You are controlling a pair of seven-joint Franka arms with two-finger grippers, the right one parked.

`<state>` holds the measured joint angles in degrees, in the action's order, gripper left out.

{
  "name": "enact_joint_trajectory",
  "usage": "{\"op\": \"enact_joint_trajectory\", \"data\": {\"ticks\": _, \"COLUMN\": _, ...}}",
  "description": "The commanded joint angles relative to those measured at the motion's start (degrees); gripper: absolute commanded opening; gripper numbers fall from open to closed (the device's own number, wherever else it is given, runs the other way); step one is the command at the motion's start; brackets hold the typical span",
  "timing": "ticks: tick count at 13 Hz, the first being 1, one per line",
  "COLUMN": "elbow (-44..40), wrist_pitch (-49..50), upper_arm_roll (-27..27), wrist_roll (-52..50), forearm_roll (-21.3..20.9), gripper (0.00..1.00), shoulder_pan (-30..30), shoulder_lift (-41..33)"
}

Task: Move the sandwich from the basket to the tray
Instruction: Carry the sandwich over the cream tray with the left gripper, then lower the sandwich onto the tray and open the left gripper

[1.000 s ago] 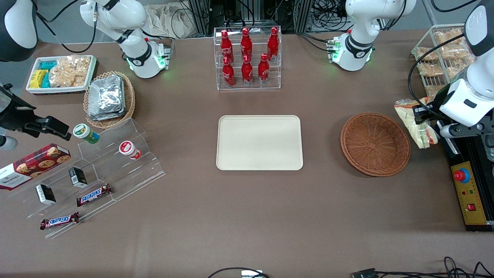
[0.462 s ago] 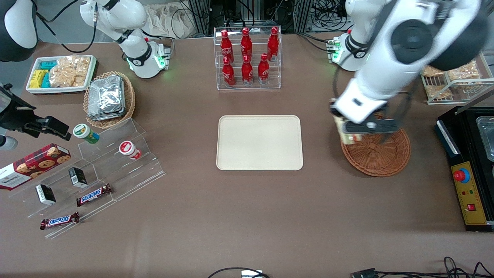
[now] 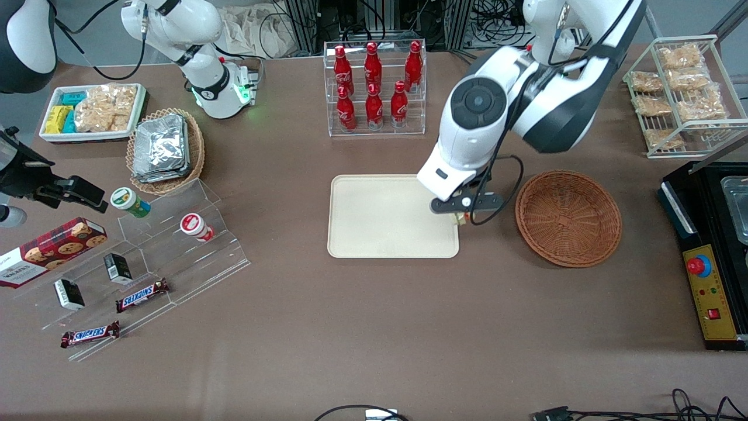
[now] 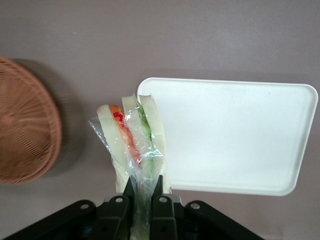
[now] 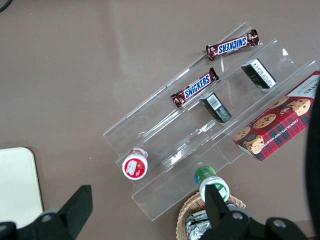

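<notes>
The sandwich (image 4: 131, 142), a clear-wrapped wedge of pale bread with red and green filling, hangs in my left gripper (image 4: 144, 188), which is shut on its wrap. In the front view the gripper (image 3: 461, 215) hovers over the edge of the cream tray (image 3: 380, 222) nearest the basket, and the arm hides most of the sandwich. In the left wrist view the sandwich overlaps the tray's (image 4: 235, 145) rim and the table beside it. The reddish-brown woven basket (image 3: 568, 217) stands empty beside the tray, toward the working arm's end, and also shows in the wrist view (image 4: 25, 135).
A clear rack of red bottles (image 3: 374, 88) stands farther from the camera than the tray. A wire rack of snacks (image 3: 678, 88) and a black control box (image 3: 710, 292) lie toward the working arm's end. A foil-packet basket (image 3: 165, 149) and acrylic steps (image 3: 146, 257) lie toward the parked arm's end.
The left arm swung with the sandwich from past the basket at the working arm's end, over the basket, to the tray's edge. The basket and tray have not moved.
</notes>
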<state>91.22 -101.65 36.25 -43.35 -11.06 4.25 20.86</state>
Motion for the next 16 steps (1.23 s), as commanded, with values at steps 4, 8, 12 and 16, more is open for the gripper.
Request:
{"op": "enact_joint_trajectory", "data": {"ticks": 4, "elbow": 15.39, "wrist_pitch": -23.23, "upper_arm_roll": 1.01, "wrist_roll": -6.12, "forearm_roll": -10.63, "gripper": 0.00, "shoulder_pan": -1.35, "shoulder_lift": 7.69}}
{"op": "enact_joint_trajectory", "data": {"ticks": 8, "elbow": 17.49, "wrist_pitch": -28.50, "upper_arm_roll": 1.01, "wrist_roll": -6.13, "forearm_roll": -14.52, "gripper": 0.00, "shoulder_pan": -1.26, "shoulder_lift": 12.27}}
{"op": "enact_joint_trajectory", "data": {"ticks": 12, "elbow": 18.03, "wrist_pitch": -29.48, "upper_arm_roll": 0.92, "wrist_roll": -6.13, "forearm_roll": -14.52, "gripper": 0.49, "shoulder_pan": -1.44, "shoulder_lift": 12.81}}
{"op": "enact_joint_trajectory", "data": {"ticks": 16, "elbow": 17.51, "wrist_pitch": -27.21, "upper_arm_roll": 0.75, "wrist_roll": -6.39, "forearm_roll": -14.43, "gripper": 1.00, "shoulder_pan": -1.53, "shoulder_lift": 11.84}}
